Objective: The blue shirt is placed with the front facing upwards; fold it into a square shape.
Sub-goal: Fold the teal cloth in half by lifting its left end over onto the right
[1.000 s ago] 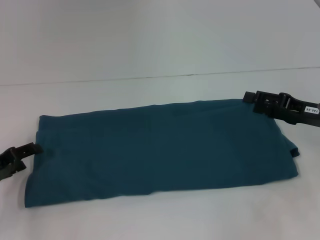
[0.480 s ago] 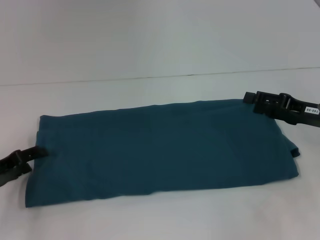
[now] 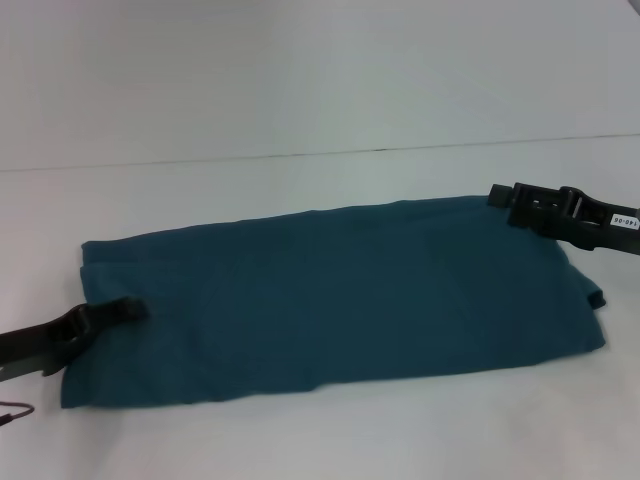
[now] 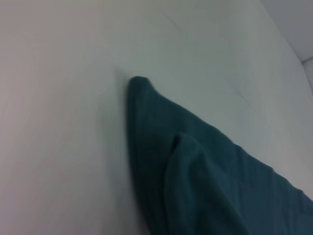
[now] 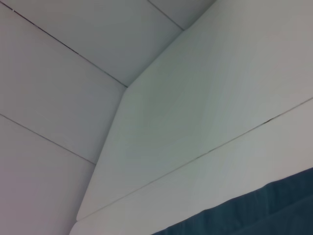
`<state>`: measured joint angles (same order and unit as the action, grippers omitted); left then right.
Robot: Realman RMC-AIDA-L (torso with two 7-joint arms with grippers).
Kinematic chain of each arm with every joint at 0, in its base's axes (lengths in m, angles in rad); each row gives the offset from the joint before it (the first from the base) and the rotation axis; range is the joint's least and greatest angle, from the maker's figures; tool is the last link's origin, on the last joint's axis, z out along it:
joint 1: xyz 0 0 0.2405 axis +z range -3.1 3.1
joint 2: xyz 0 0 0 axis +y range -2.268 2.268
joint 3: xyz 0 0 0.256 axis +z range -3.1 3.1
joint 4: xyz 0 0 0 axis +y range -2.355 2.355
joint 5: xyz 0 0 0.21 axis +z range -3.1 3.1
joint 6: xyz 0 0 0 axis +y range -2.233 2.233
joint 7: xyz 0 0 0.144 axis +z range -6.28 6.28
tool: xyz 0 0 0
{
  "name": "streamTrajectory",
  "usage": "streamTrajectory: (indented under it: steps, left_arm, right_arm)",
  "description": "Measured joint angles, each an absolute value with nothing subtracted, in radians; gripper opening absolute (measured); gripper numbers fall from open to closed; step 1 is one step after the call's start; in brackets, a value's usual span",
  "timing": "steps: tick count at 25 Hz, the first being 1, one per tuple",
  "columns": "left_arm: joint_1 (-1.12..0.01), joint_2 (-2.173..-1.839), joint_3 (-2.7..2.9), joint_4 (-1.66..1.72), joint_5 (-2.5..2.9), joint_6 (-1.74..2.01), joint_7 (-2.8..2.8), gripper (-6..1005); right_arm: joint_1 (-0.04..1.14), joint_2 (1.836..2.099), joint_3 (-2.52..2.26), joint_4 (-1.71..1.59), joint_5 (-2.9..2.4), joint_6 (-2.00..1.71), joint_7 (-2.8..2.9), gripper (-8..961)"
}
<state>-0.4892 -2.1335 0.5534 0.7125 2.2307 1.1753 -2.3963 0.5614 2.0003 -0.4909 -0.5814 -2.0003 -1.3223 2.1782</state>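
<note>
The blue shirt (image 3: 340, 290) lies on the white table as a long folded band running left to right. Only plain teal cloth shows; the lettering and collar are hidden. My left gripper (image 3: 135, 308) reaches in low from the left and lies over the shirt's left end. The left wrist view shows a rumpled pointed corner of the shirt (image 4: 195, 176) on the table. My right gripper (image 3: 495, 195) hovers at the shirt's far right corner, well above its edge. The right wrist view shows only a strip of the shirt's edge (image 5: 274, 205).
The white table (image 3: 320, 180) has a thin seam (image 3: 300, 155) running across behind the shirt. The right wrist view shows the table's far corner (image 5: 127, 93) with tiled floor beyond. A thin cable (image 3: 12, 412) shows at the near left.
My left gripper has moved right, from beside the shirt's left edge to over its left end. The shirt's left end has shifted slightly right. The right gripper has not moved.
</note>
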Motion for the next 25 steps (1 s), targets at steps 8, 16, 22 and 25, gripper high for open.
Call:
streamTrajectory:
  steps: [8, 16, 22, 25]
  left_arm:
    - [-0.521, -2.137, 0.621, 0.729, 2.241, 1.18, -2.407, 629]
    - [-0.516, -2.13, 0.611, 0.732, 2.211, 1.223, -2.396, 364]
    - [-0.505, -2.117, 0.606, 0.75, 2.161, 1.286, -2.369, 199]
    - [-0.503, -2.114, 0.604, 0.758, 2.157, 1.304, -2.368, 182]
  right_arm:
    - [0.547, 2.0, -0.491, -0.581, -1.984, -1.328, 2.178, 704]
    - [0.537, 1.999, -0.489, -0.581, -1.972, -1.336, 2.178, 704]
    - [0.536, 1.999, -0.489, -0.581, -1.97, -1.336, 2.178, 704]
    - [0.537, 1.999, -0.489, -0.581, -1.967, -1.336, 2.178, 703]
